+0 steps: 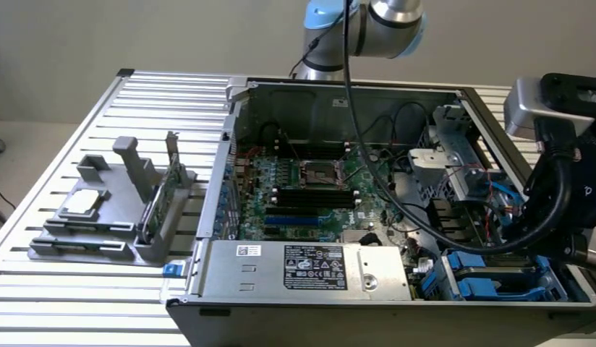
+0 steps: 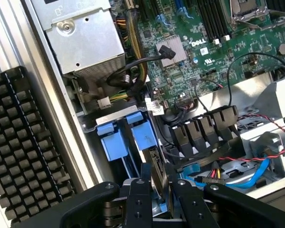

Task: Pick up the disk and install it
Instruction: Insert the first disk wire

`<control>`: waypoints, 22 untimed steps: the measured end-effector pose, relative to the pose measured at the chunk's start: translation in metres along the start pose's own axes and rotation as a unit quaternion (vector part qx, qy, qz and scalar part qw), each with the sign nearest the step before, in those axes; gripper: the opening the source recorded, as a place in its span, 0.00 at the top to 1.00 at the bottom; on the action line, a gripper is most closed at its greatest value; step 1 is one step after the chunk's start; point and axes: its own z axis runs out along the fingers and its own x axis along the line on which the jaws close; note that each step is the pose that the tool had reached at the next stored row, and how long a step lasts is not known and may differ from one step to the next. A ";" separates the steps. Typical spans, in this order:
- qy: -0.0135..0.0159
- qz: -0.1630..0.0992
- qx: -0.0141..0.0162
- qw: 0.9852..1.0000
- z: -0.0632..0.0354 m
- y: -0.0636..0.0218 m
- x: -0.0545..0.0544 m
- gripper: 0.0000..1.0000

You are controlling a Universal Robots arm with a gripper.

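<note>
- Disk [image 2: 157,165] is held edge-on, clamped between the gripper's [image 2: 159,183] black fingers [image 2: 138,199].
- It is positioned at the computer case's [image 1: 278,318] drive-bay corner, just beside 2 blue carriers [image 2: 115,141].
- Power supply [image 2: 85,38] is seen near that corner.

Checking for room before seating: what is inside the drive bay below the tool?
Two blue carriers stand in the bay. The disk, gripped edge-on by the tool, covers the slot beneath it, so the inside of that slot cannot be seen.
</note>
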 end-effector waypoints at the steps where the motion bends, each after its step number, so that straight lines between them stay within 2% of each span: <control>1: 0.000 0.008 0.001 1.000 0.0000 0.0000 0.000 0.75; 4: 0.000 0.032 0.003 0.999 0.0000 0.0000 0.000 0.75; 7: 0.000 0.056 0.005 0.998 0.0000 0.0001 0.000 0.75; 12: -0.001 0.101 0.009 0.995 0.0000 0.0000 0.000 0.75; 15: -0.001 0.127 0.012 0.992 0.0000 0.0000 0.000 0.75; 17: -0.001 0.146 0.013 0.989 0.0000 0.0001 0.000 0.75; 22: -0.001 0.190 0.017 0.982 0.0000 0.0001 0.000 0.75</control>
